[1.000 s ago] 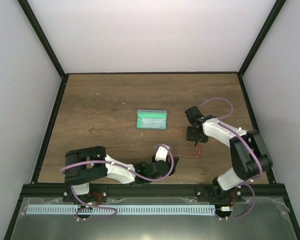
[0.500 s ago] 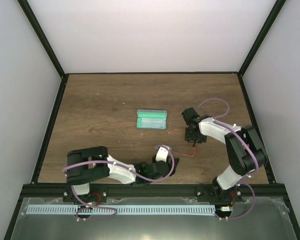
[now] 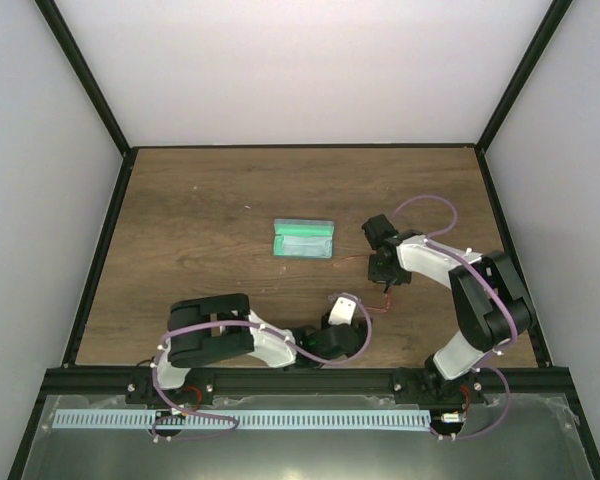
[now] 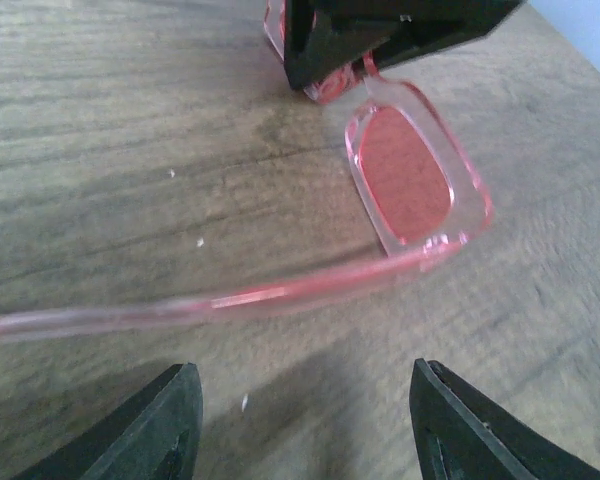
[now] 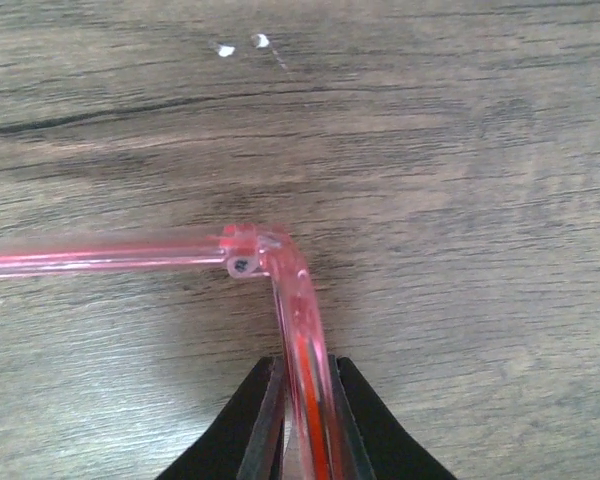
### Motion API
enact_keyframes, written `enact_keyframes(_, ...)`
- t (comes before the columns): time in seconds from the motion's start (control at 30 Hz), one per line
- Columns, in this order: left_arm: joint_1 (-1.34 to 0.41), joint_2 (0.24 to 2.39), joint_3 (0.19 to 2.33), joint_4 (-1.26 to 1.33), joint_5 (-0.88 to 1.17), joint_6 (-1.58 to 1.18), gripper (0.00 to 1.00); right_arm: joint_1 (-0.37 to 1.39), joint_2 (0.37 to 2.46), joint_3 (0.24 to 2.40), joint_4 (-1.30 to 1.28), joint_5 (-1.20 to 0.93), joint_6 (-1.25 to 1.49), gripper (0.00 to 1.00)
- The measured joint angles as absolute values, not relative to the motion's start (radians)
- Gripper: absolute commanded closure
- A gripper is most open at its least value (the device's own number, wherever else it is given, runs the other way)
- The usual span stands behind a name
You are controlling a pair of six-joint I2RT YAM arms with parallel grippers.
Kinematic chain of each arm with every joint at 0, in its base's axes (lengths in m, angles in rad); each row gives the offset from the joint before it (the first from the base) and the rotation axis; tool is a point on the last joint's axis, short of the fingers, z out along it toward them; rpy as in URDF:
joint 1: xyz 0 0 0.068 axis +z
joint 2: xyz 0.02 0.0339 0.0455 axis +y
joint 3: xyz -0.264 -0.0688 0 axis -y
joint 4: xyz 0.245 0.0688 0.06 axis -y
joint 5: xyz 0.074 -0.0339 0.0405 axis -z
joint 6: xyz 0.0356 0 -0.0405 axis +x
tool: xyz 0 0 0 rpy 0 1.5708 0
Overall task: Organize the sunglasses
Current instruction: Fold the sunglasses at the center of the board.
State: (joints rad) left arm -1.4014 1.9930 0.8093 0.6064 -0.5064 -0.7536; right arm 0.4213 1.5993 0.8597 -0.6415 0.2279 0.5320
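The sunglasses [image 3: 378, 308] are a thin red-pink pair lying on the wooden table right of centre. In the right wrist view my right gripper [image 5: 307, 365] is shut on their front frame [image 5: 291, 278], just below the hinge, and one arm runs off to the left. In the top view the right gripper [image 3: 384, 270] sits over the far side of the pair. My left gripper [image 3: 348, 303] is low on the near side. It stands open [image 4: 305, 430] with bare table between its fingers, just short of the other arm [image 4: 250, 298] and one red lens [image 4: 405, 180].
An open oblong case [image 3: 304, 240] with a green inside lies left of the right gripper, near the table's middle. The right gripper's black body [image 4: 380, 35] fills the top of the left wrist view. Black frame rails border the table.
The right gripper has shut on the sunglasses' frame and shifted slightly left. The left gripper has slid right, up to the near side of the sunglasses, still open.
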Motion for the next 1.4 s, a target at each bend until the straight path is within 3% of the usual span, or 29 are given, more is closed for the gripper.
enact_keyframes(0.23, -1.381, 2.02, 0.915, 0.439, -0.599, -0.823, 0.41, 0.455, 1.587, 0.86, -0.628, 0.228, 0.528, 0.87)
enact_keyframes(0.43, -1.328, 2.027, 0.933, 0.416, -0.593, -0.83, 0.53, 0.478, 1.587, 0.859, -0.602, 0.228, 0.522, 0.9)
enact_keyframes(0.53, -1.297, 2.031, 0.946, 0.399, -0.588, -0.818, 0.54, 0.485, 1.587, 0.859, -0.595, 0.228, 0.52, 0.9)
enact_keyframes(1.2, -1.217, 2.131, 1.07, 0.452, -0.49, -0.636, 0.47, 0.512, 1.588, 0.847, -0.557, 0.24, 0.487, 0.91)
enact_keyframes(1.4, -1.222, 2.069, 0.98, 0.476, -0.48, -0.637, 0.39, 0.519, 1.588, 0.847, -0.551, 0.243, 0.495, 0.92)
